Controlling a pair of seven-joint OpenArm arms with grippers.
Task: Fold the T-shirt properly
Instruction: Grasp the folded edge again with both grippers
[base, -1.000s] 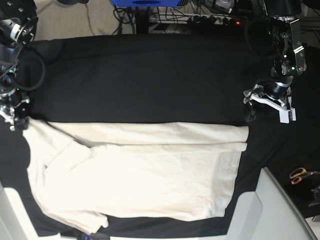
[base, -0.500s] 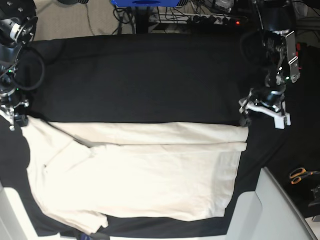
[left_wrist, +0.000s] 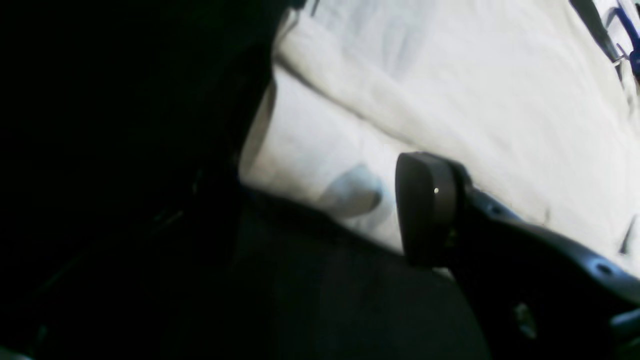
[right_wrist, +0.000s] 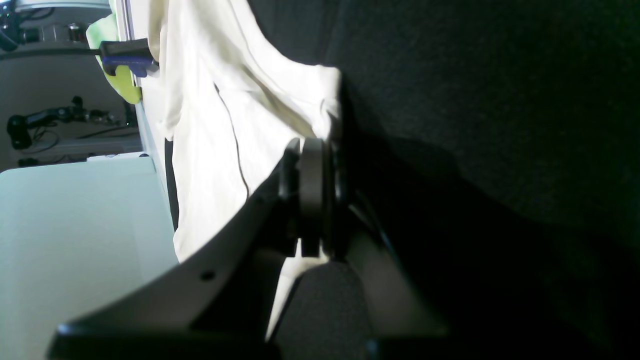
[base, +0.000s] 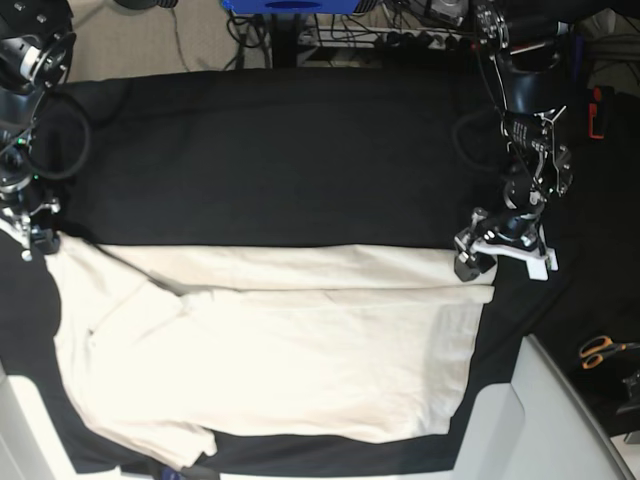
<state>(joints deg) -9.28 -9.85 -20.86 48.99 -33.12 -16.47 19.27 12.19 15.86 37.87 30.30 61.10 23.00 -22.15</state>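
Observation:
The cream T-shirt lies flat on the black table cloth, with its far long edge folded over. My left gripper is at the shirt's far right corner. In the left wrist view this gripper is open; one dark fingertip hovers just over the shirt's corner, and the other side is lost in shadow. My right gripper is at the shirt's far left corner. In the right wrist view its fingers are shut on the shirt's edge.
Orange-handled scissors lie at the right edge. A pale grey panel juts in at the bottom right. Cables and a power strip run behind the table. A blue-handled tool and a green cloth show beyond the shirt.
My left gripper has moved left and toward the shirt, from the bare black cloth onto the shirt's far right corner. The right gripper and the shirt have hardly moved.

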